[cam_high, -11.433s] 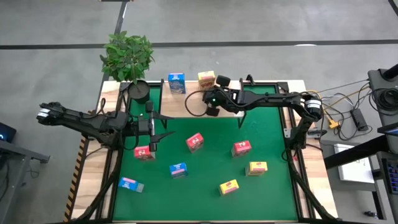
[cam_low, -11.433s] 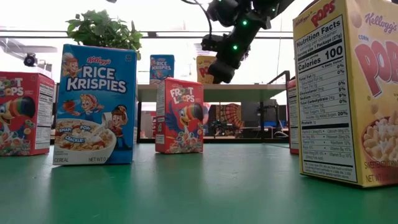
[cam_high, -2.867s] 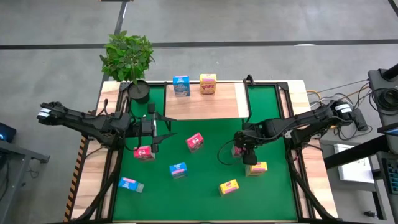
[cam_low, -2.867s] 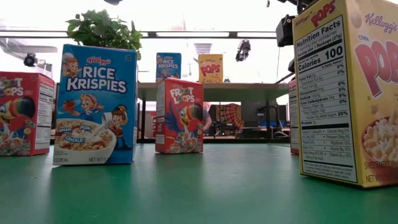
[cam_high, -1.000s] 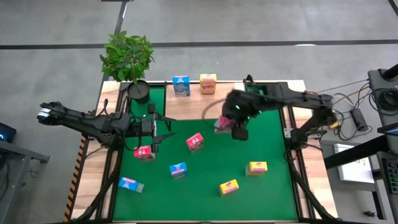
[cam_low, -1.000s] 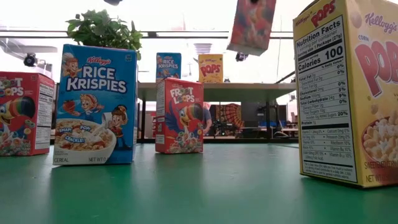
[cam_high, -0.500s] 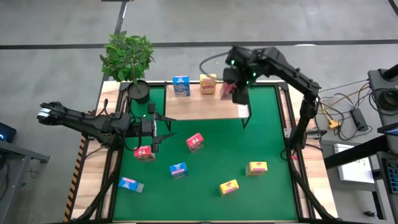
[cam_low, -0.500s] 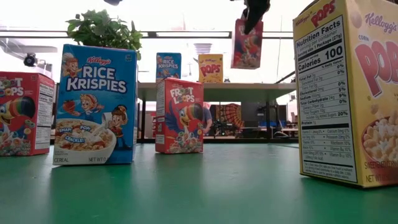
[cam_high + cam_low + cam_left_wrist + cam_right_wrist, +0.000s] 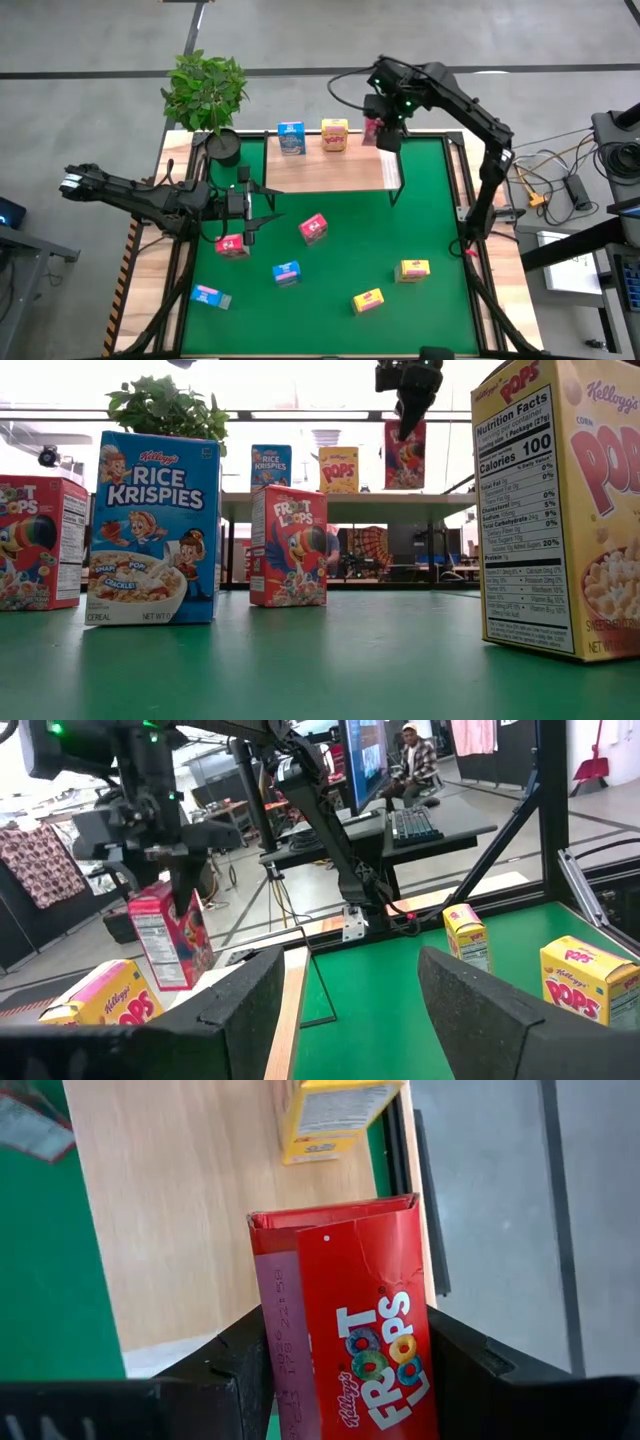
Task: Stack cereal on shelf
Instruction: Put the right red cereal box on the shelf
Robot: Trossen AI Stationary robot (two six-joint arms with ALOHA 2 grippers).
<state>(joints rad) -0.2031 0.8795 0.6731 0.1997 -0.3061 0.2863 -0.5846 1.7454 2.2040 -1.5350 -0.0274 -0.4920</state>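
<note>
The shelf [image 9: 330,165] is a light-wood board at the table's far edge, with a blue cereal box [image 9: 291,137] and a yellow one [image 9: 334,134] standing on it. My right gripper [image 9: 386,128] is over the shelf's right end, shut on a red cereal box [image 9: 404,455]. The box's bottom is a little above the board and does not touch it yet. My left gripper [image 9: 250,205] waits open near the table's left, beside a red box [image 9: 232,244]. Several more boxes stand on the green mat. My right gripper pinches the red box's top end between its two fingers, which stand on the broad front and back. The fingers [image 9: 410,400] come from above and point down. The box hangs upright below them, its front toward the table's near edge.
On the mat are two red boxes [image 9: 314,228], two blue ones [image 9: 287,272] [image 9: 210,296] and two yellow ones [image 9: 414,269] [image 9: 368,300]. A potted plant [image 9: 206,95] stands at the far left corner. A person [image 9: 410,755] sits in the room beyond the table.
My right gripper has carried the red box toward the table's far edge, from over the mat to the shelf's right end, and has gone down. The box, tilted and high before, now hangs upright just above shelf level beside the yellow box.
</note>
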